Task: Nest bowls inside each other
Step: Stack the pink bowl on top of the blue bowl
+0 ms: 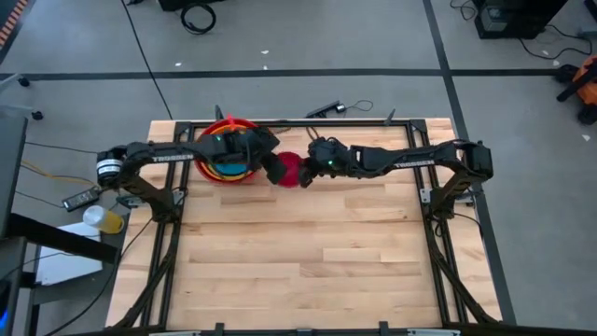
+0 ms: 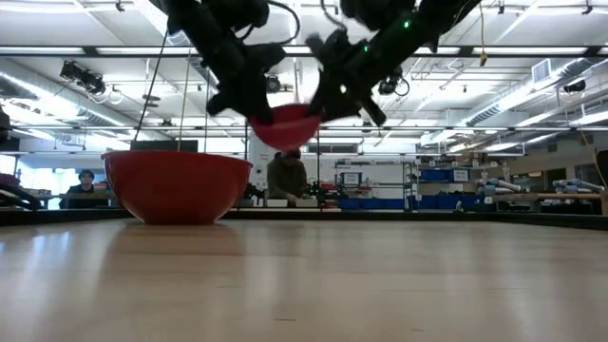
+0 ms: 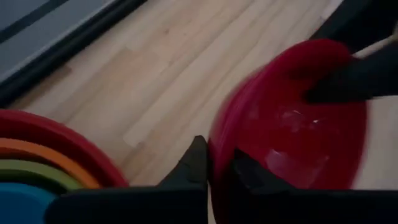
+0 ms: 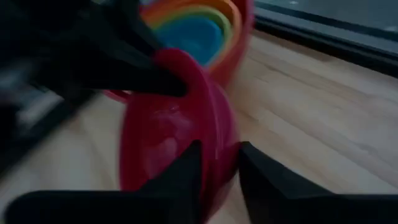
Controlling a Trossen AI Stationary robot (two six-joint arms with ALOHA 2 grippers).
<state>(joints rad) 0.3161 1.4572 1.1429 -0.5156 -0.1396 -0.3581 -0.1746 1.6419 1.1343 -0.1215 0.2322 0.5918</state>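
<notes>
A small magenta pink bowl [image 1: 292,170] [image 2: 285,123] hangs in the air between my two grippers, right of the stack. My left gripper [image 1: 273,168] [image 3: 217,165] is shut on its rim. My right gripper [image 1: 308,173] [image 4: 221,168] is open, one finger inside and one outside the opposite rim. The stack stands on the table near its far edge: a large red bowl [image 1: 229,154] [image 2: 176,185] with orange [image 3: 37,155], lime green [image 3: 31,174] and blue [image 4: 193,34] bowls nested inside it. My left gripper pinches the pink bowl's rim [image 3: 214,146] on the side facing the stack, one finger inside the bowl and one outside. The fingers slant down from the table's left. The bowl is lifted clear of the table, its opening upward. My right gripper straddles the right-hand rim [image 4: 217,155]; whether it touches, I cannot tell.
The wooden table top [image 1: 308,252] stretches toward the near edge. A black frame rail [image 1: 298,123] runs along the far edge behind the stack. A yellow bottle [image 1: 104,219] sits off the table's left. People [image 2: 285,176] sit in the room beyond.
</notes>
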